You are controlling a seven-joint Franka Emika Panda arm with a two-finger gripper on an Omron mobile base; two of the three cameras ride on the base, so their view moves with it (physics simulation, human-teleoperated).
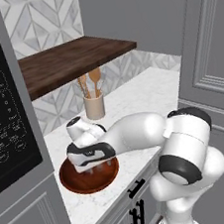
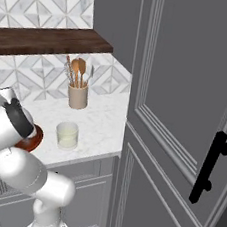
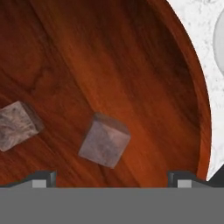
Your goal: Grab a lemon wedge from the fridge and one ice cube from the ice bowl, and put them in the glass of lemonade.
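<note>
- Two ice cubes lie in the ice bowl (image 3: 144,65) in the hand view: one ice cube (image 3: 105,142) sits between the finger tips, a second cube (image 3: 17,124) rests off to one side, apart from the first.
- Both cubes are pale, greyish and translucent, resting on the reddish-brown wooden floor of the bowl.
- From the left base view, the tool (image 1: 98,166) points down into the bowl (image 1: 73,184), its fingers low inside the rim.
- The jaws stand wide apart and released, gripping nothing; the dark finger tips (image 3: 43,178) flank the nearer cube without touching it.
- The bowl sits on the white marble tabletop (image 1: 147,97), near its front edge.
- From the right base view, the glass of lemonade (image 2: 67,135) stands upright on the tabletop just beside the bowl (image 2: 33,141), which is mostly hidden behind the arm.
- A beige utensil holder (image 2: 78,96) with wooden spoons stands farther back, by the patterned tile wall.
- A dark wooden shelf (image 1: 72,59) hangs above the tabletop.
- A tall grey panelled cabinet (image 2: 188,94) with black handles rises at the right end of the tabletop.
</note>
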